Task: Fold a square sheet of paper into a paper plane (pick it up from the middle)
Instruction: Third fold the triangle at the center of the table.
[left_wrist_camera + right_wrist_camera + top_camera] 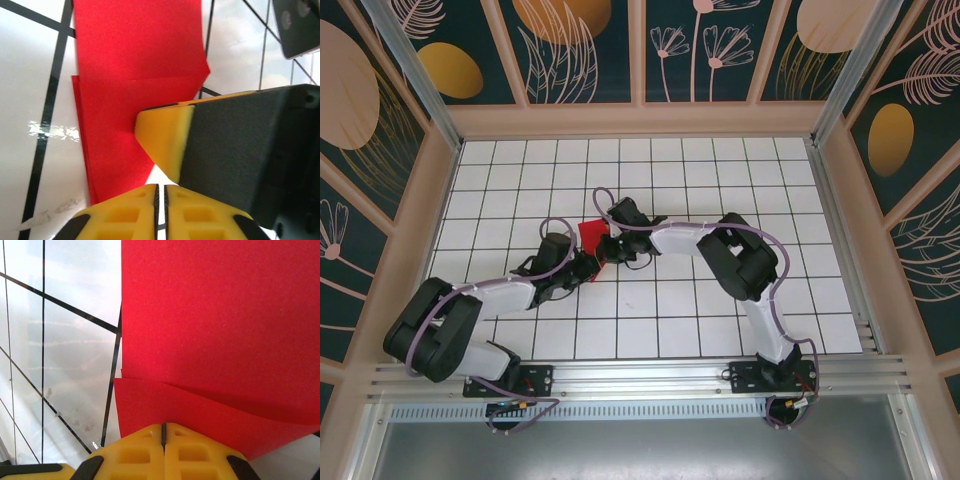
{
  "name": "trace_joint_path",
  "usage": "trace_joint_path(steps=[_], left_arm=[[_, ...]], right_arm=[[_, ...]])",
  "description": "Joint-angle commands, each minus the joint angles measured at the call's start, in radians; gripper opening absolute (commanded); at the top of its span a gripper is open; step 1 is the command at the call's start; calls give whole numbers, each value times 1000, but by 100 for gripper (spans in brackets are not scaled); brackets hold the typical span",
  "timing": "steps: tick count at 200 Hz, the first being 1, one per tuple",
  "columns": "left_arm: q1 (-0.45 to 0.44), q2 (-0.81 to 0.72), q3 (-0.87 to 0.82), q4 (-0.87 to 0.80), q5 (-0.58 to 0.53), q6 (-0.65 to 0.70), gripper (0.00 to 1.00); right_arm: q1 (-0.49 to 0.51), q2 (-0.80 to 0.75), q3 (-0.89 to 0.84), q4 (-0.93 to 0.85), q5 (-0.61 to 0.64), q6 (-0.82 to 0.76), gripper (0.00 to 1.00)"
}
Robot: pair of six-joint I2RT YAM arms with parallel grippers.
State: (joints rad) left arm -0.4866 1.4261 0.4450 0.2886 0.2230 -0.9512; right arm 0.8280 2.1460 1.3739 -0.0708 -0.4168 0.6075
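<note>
Bright, even light from above fills the overhead view. The white tiled surface (720, 320) is crisp, with only faint, soft shadows hugging the left arm (505, 295). The enclosure's straight rails (415, 70) splay outward toward the frame's corners. In both wrist views the glossy surface mirrors pale, cloudy streaks, and the left wrist view has a speckled glare patch at middle left. The red sheet of paper (135, 55) is vividly saturated, its grain sharp, and a thin shadow lines its overlapping layer.

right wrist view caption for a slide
Closed right hand meets the folded red sheet on the white grid table
</note>
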Motion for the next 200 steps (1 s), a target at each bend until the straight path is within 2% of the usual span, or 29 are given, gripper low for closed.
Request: trace_joint_path(steps=[1, 30, 75, 126, 200], left_arm=[[-3, 47, 21, -8, -45, 14, 9], [-1, 87, 26, -41, -65, 20, 4], [-2, 94, 26, -63, -73, 29, 1], [-3, 99, 32, -69, -70, 32, 0], [-3, 105, 29, -112, -64, 53, 0]], right_arm=[[0, 7, 11, -33, 2, -12, 4], [-12, -43, 12, -4, -49, -31, 4], [-20, -98, 10, -21, -30, -68, 4], [-8, -51, -18, -19, -12, -54, 4], [-31, 29, 40, -75, 13, -102, 4]])
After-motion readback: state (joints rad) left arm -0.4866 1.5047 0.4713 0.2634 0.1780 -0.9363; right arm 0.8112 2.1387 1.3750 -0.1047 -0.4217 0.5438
